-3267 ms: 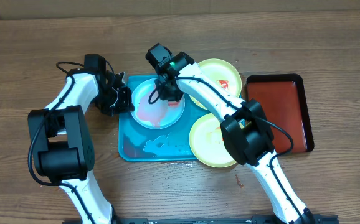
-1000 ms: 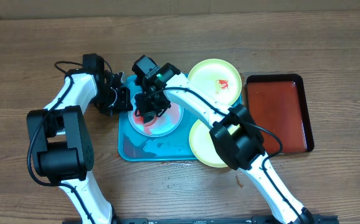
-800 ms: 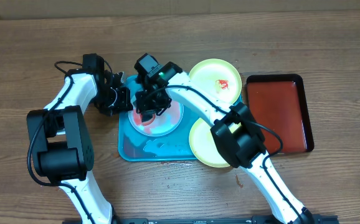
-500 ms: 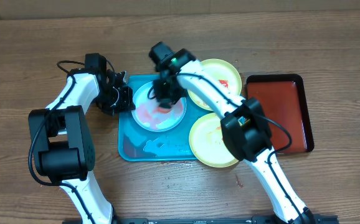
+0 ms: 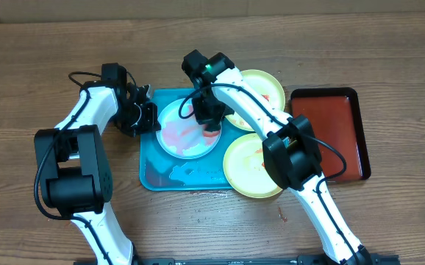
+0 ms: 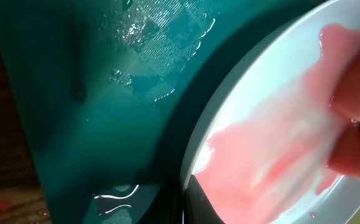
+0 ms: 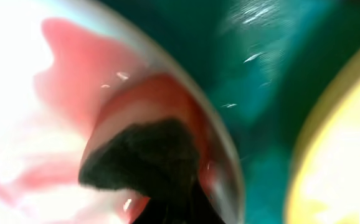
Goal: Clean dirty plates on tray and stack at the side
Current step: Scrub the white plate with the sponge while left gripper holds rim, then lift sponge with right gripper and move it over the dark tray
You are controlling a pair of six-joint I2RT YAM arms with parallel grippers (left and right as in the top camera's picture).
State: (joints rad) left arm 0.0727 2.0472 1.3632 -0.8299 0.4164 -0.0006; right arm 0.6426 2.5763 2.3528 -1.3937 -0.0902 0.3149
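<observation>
A light blue plate (image 5: 183, 136) with pink-red smears lies on the wet turquoise tray (image 5: 161, 173). My left gripper (image 5: 146, 118) is shut on the plate's left rim; the left wrist view shows that rim (image 6: 195, 143) running into the left gripper (image 6: 183, 208). My right gripper (image 5: 209, 121) presses down on the plate's right side, shut on a dark, red-soaked pad (image 7: 146, 155). The right gripper (image 7: 167, 208) is plainly visible above the pad. Two lime-yellow plates (image 5: 264, 90) (image 5: 251, 169) lie at the tray's right edge, each with red marks.
A dark red tray with a black rim (image 5: 330, 132) sits on the wooden table at the right. Water pools and droplets lie on the turquoise tray's floor (image 6: 136, 68). A small red spot (image 5: 279, 214) marks the table near the front.
My right gripper has swept the pad from the blue plate's left side across to its right side. The left gripper and the plates have stayed put.
</observation>
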